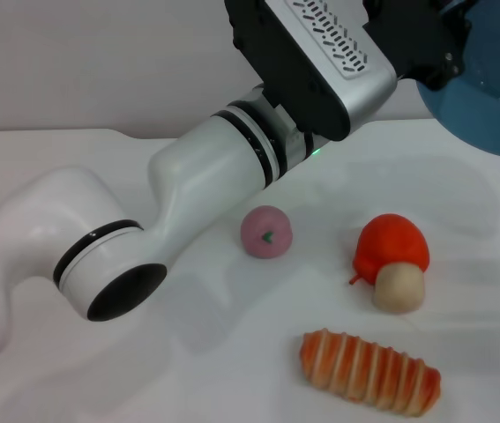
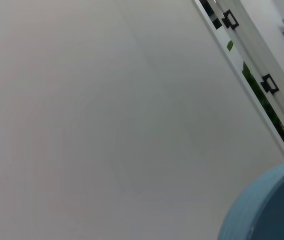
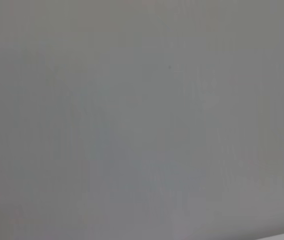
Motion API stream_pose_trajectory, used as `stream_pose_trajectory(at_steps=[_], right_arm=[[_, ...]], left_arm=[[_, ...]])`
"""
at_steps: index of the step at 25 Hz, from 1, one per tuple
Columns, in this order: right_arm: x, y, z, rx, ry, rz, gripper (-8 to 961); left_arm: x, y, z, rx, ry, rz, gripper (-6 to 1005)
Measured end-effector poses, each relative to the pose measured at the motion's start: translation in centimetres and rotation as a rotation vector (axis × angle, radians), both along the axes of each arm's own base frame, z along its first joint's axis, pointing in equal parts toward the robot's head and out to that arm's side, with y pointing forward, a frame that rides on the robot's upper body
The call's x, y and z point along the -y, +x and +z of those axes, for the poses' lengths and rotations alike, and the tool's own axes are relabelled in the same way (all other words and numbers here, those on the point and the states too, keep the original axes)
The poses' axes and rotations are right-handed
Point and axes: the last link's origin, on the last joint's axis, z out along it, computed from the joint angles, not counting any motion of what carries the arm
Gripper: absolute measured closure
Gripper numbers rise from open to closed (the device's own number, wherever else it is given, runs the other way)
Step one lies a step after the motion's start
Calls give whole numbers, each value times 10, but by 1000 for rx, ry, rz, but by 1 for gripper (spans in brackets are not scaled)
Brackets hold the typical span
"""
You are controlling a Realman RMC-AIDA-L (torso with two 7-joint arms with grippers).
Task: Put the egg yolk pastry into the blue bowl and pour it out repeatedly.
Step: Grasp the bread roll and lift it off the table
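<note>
The egg yolk pastry (image 1: 399, 287), a small pale beige lump, lies on the white table against the front of a red fruit (image 1: 393, 244). The blue bowl (image 1: 488, 97) hangs tilted in the air at the top right, above and behind the pastry, and I see only its outside. My left gripper (image 1: 430, 44) is at the bowl's rim and holds it up; the left arm reaches across from the left. In the left wrist view a piece of the blue bowl (image 2: 267, 210) fills one corner. The right gripper is out of view.
A pink ball with a green mark (image 1: 266, 233) sits left of the red fruit. A long orange-striped bread loaf (image 1: 369, 371) lies near the front edge. The left arm's white elbow (image 1: 108, 264) rests low over the table's left part.
</note>
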Motion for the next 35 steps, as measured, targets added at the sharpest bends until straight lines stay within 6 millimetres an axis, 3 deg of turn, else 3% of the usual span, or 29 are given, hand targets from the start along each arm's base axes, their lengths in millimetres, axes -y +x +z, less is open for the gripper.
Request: stream_pose_trajectory(at_steps=[7, 13, 21, 30, 35], right_arm=[[-1, 0, 1, 2, 1, 3, 449], [0, 0, -1, 1, -7, 3, 449], [4, -4, -1, -7, -1, 33, 449], [3, -15, -2, -74, -82, 141, 449], [3, -21, 4, -94, -181, 218, 450]], left_arm=[[-10, 5, 0, -68, -29, 78, 999], [-40, 7, 29, -135, -69, 309, 1000], [-72, -20, 64, -272, -136, 615, 1000], [-74, -51, 62, -517, -245, 857, 1000], [-77, -66, 61, -509, -276, 958, 999]])
